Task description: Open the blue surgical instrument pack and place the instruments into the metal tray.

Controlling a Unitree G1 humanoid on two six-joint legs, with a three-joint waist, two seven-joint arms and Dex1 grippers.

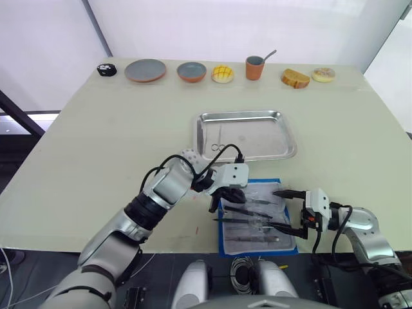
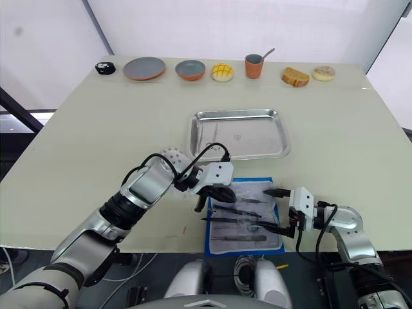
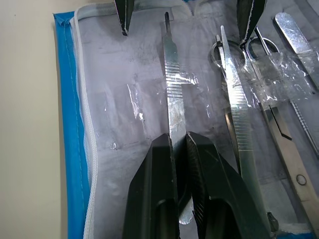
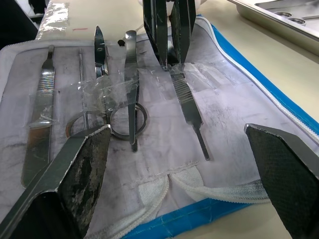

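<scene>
Fingers (image 3: 167, 164) of the left gripper (image 3: 178, 144) pinch 1 slim ridged steel handle (image 3: 172, 84) (long axis toward the right gripper (image 4: 179, 149), spread wide) on the opened blue surgical instrument pack (image 1: 257, 215).

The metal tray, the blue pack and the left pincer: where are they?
metal tray (image 1: 257, 136): left eye view, its floor.
blue pack (image 3: 74, 124): left wrist view, blue edge.
left pincer (image 3: 179, 142): left wrist view, between fingertips.

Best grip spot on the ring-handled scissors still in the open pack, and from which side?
Probably the shanks just beyond the finger rings of the scissors. They lie flat under a clear strap in the blue pack, blades tucked in, rings free. Come from above, fingers straddling the shanks, then slide out ring-end first.
</scene>
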